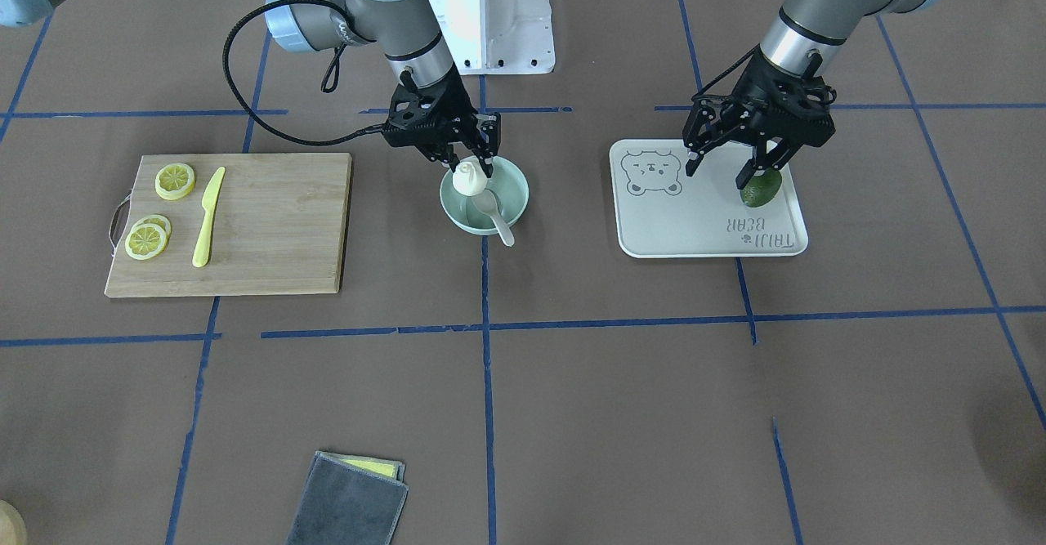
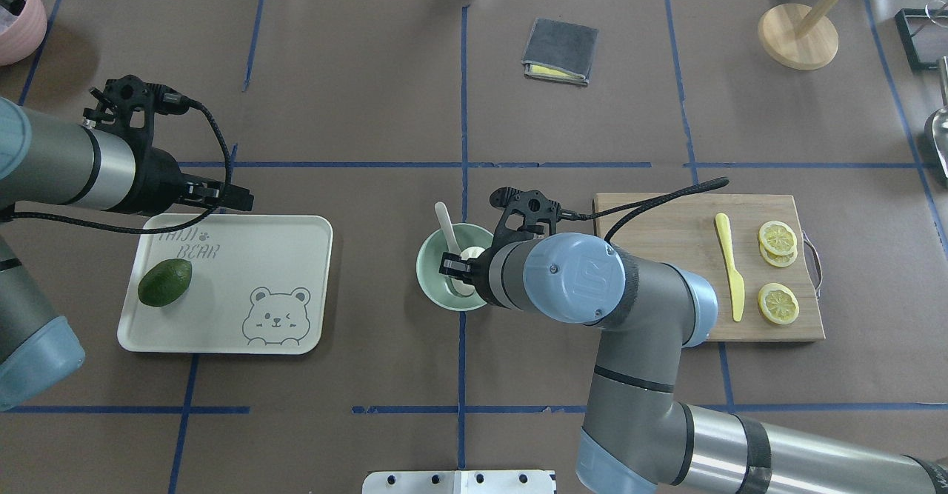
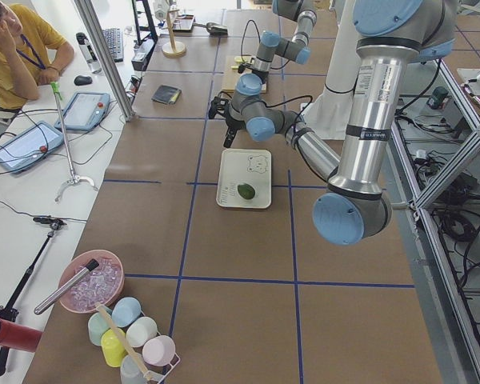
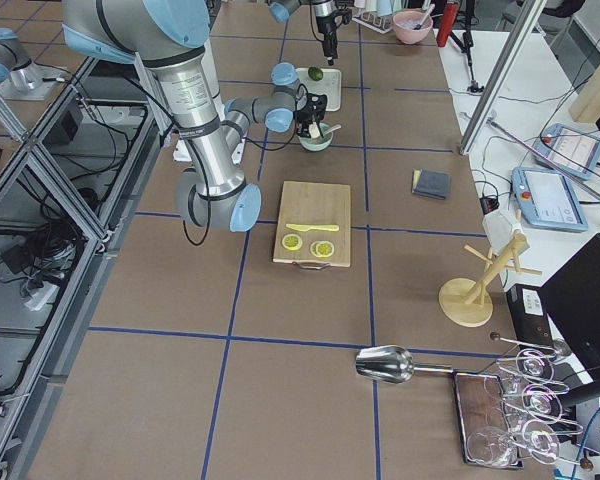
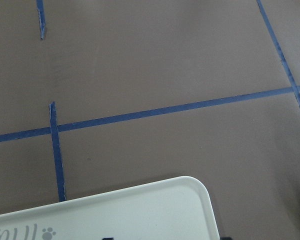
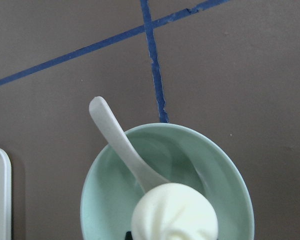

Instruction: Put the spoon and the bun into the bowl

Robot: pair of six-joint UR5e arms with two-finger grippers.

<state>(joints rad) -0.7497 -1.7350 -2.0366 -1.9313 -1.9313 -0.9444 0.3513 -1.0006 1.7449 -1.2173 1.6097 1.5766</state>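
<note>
The pale mint-green bowl (image 1: 513, 188) stands at the table's middle. The off-white spoon (image 1: 497, 220) lies in it, with its handle over the rim. My right gripper (image 1: 468, 171) is shut on the white pleated bun (image 1: 467, 178) and holds it just above the bowl's inside. In the right wrist view the bun (image 6: 174, 211) hangs over the spoon's (image 6: 119, 140) scoop inside the bowl (image 6: 229, 172). From overhead the bowl (image 2: 432, 272), spoon (image 2: 446, 226) and bun (image 2: 469, 253) show beside the right wrist. My left gripper (image 1: 719, 172) is open and empty above the tray.
A white bear-print tray (image 1: 695, 226) holds a green avocado (image 1: 762, 189) under my left gripper. A wooden cutting board (image 1: 270, 226) carries lemon slices (image 1: 175, 180) and a yellow plastic knife (image 1: 208, 216). A grey cloth (image 1: 347, 502) lies at the near edge.
</note>
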